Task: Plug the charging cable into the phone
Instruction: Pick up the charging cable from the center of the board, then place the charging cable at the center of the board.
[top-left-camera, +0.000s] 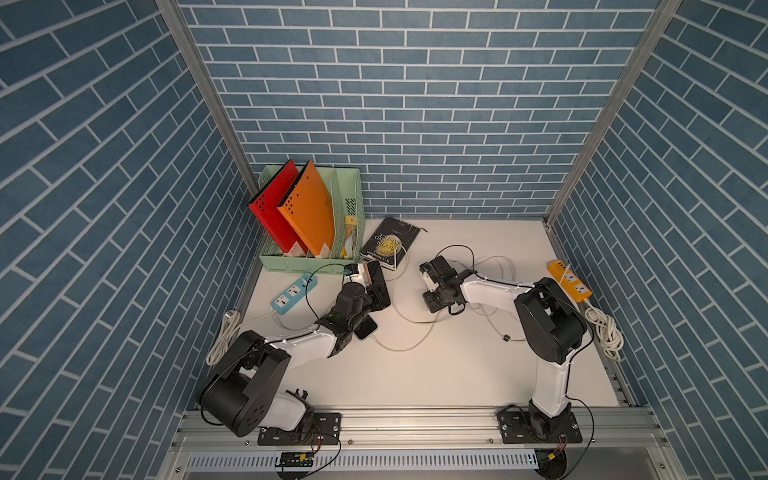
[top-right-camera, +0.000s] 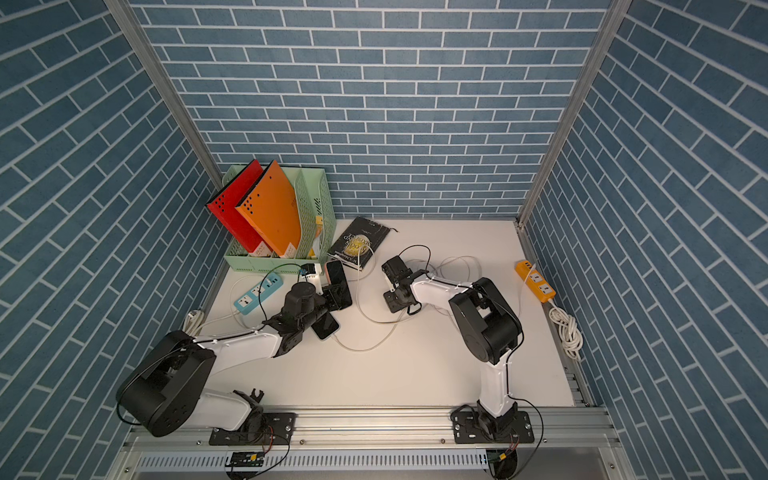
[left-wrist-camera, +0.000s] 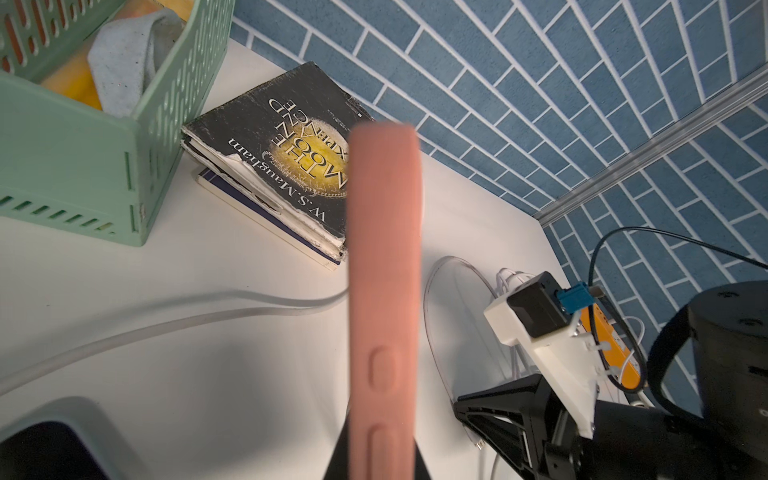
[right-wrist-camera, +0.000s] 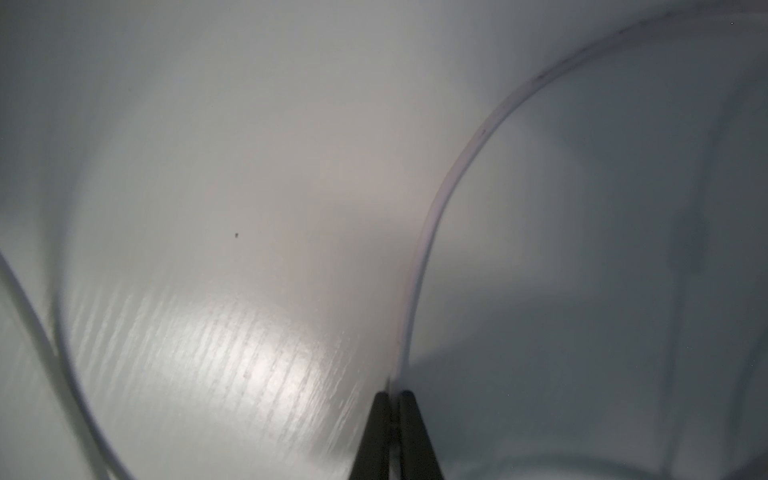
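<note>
The phone (top-left-camera: 377, 279) in a salmon-pink case stands on its long edge above the table, with my left gripper (top-left-camera: 376, 293) shut on it. In the left wrist view the phone (left-wrist-camera: 384, 257) shows its side buttons, held between the jaws of the left gripper (left-wrist-camera: 380, 455). The white charging cable (top-left-camera: 409, 347) loops across the table's middle. My right gripper (top-left-camera: 431, 306) points down at the table and is shut on the cable (right-wrist-camera: 432, 224); the fingertips of the right gripper (right-wrist-camera: 392, 395) pinch it. A small metal plug tip (left-wrist-camera: 480, 444) shows under the right fingers.
A second phone (top-left-camera: 365, 328) lies flat under the left wrist. The green file rack (top-left-camera: 311, 259) with red and orange folders stands at the back left, a black book (top-left-camera: 388, 243) beside it. There is a blue power strip (top-left-camera: 293, 293) on the left and an orange power strip (top-left-camera: 569, 280) on the right.
</note>
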